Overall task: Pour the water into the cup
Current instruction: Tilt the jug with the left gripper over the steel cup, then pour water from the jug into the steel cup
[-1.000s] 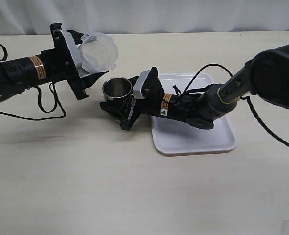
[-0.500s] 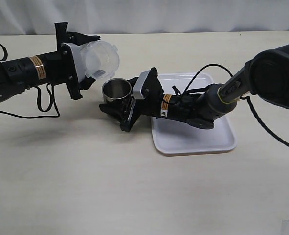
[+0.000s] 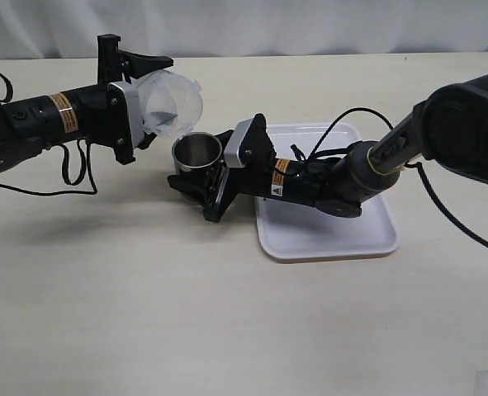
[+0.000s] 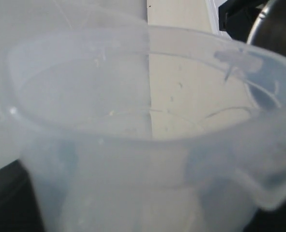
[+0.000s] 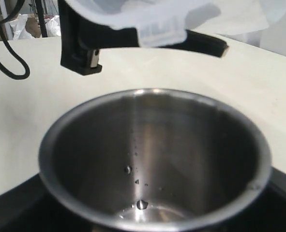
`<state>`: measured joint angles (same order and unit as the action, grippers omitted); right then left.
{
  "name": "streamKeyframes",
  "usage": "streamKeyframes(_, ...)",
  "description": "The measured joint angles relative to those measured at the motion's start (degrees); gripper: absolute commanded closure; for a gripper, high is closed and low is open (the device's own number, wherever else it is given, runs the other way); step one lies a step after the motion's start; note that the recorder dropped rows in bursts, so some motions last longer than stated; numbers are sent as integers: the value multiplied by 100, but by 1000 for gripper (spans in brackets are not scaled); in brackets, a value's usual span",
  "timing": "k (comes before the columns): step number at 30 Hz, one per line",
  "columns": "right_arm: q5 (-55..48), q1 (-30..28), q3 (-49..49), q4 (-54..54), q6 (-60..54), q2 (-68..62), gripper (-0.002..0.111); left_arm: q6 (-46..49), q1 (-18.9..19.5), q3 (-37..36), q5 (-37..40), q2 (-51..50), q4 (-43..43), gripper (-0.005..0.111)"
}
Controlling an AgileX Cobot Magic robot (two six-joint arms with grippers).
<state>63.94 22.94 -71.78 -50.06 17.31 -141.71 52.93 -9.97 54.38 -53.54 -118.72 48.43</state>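
The cup (image 3: 197, 151), a small steel tumbler, stands upright on the table with my right gripper (image 3: 204, 167) shut around its side. In the right wrist view the cup (image 5: 152, 159) shows droplets on its inner wall and a little water at the bottom. My left gripper (image 3: 149, 101) is shut on a clear plastic jug (image 3: 173, 102). The jug lies tipped on its side just up and left of the cup, its mouth over the cup's rim. The jug (image 4: 133, 145) fills the left wrist view and partly hides the fingers there; the cup's rim (image 4: 278, 24) shows past its spout.
A white tray (image 3: 326, 239) lies on the table under my right arm, right of the cup. Black cables (image 3: 78, 177) trail from the left arm across the table. A pale wall runs along the back edge.
My left gripper has turned the jug further over, bringing its mouth closer above the cup. The right gripper and cup have not moved.
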Motion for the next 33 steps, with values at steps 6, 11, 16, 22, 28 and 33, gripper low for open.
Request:
streamKeyframes(6,0,0,0,0,127,0,104,160,0,0,-5,0,-32,107)
streamKeyframes(11,0,0,0,-14,149,0,104,261,0,63,-14,-2,-36,107)
streamKeyframes(16,0,0,0,-14,149,0,104,275,0,85,-37,-2,-46,107)
streamKeyframes(22,19,0,0,-205,149,0,104,275,0,181,-53,-12,-46,107)
streamKeyframes(28,113,0,-10,-403,171,0,104,275,0,181,-52,-12,-46,107)
streamKeyframes(33,167,0,-10,-604,182,0,104,332,0,181,-52,-12,-46,107)
